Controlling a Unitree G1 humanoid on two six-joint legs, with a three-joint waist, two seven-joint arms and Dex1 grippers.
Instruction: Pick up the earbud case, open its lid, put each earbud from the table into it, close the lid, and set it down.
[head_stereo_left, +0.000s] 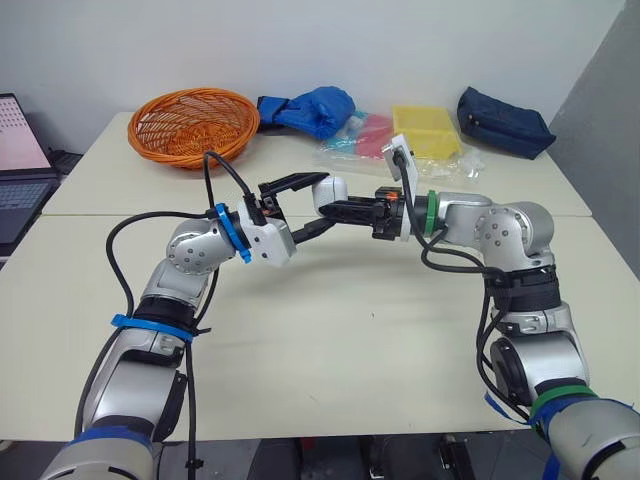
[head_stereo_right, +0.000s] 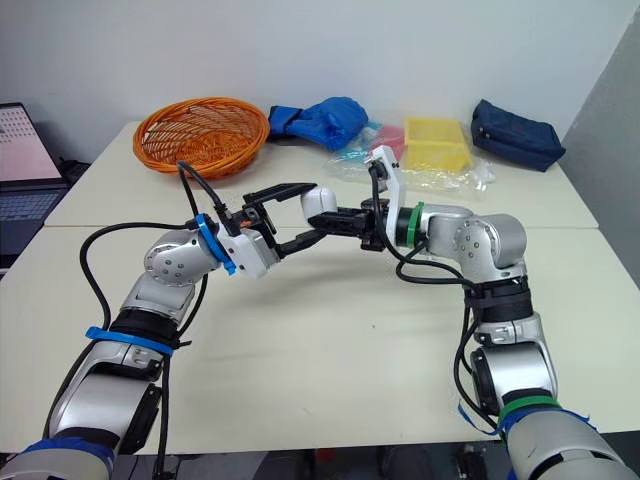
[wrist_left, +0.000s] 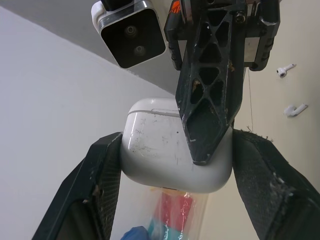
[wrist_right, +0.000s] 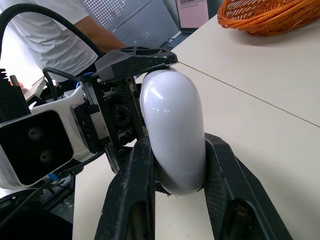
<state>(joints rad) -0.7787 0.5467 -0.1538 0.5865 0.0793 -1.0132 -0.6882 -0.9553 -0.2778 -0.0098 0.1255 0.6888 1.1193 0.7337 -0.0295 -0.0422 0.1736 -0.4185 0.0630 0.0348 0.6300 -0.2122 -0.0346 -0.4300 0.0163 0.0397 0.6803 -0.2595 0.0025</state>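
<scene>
The white earbud case (head_stereo_left: 329, 192) hangs in the air above the middle of the table (head_stereo_left: 350, 320), its lid closed. Both grippers hold it from opposite sides. My left gripper (head_stereo_left: 328, 202) reaches in from the left and is shut on the case (wrist_left: 170, 145), one finger on each side. My right gripper (wrist_right: 175, 150) comes from the right and is shut on the case (wrist_right: 174, 125) too; one of its fingers (wrist_left: 210, 100) lies across the case's face. Two white earbuds (wrist_left: 283, 70) (wrist_left: 295, 109) lie apart on the table surface behind the case.
An orange wicker basket (head_stereo_left: 193, 125) stands at the back left. Beside it lie a blue cloth bundle (head_stereo_left: 310, 108), clear plastic bags (head_stereo_left: 365, 138), a yellow box (head_stereo_left: 425, 130) and a dark blue pouch (head_stereo_left: 503, 122). A laptop (head_stereo_left: 20, 165) sits off the table's left. A person (wrist_right: 50, 20) stands nearby.
</scene>
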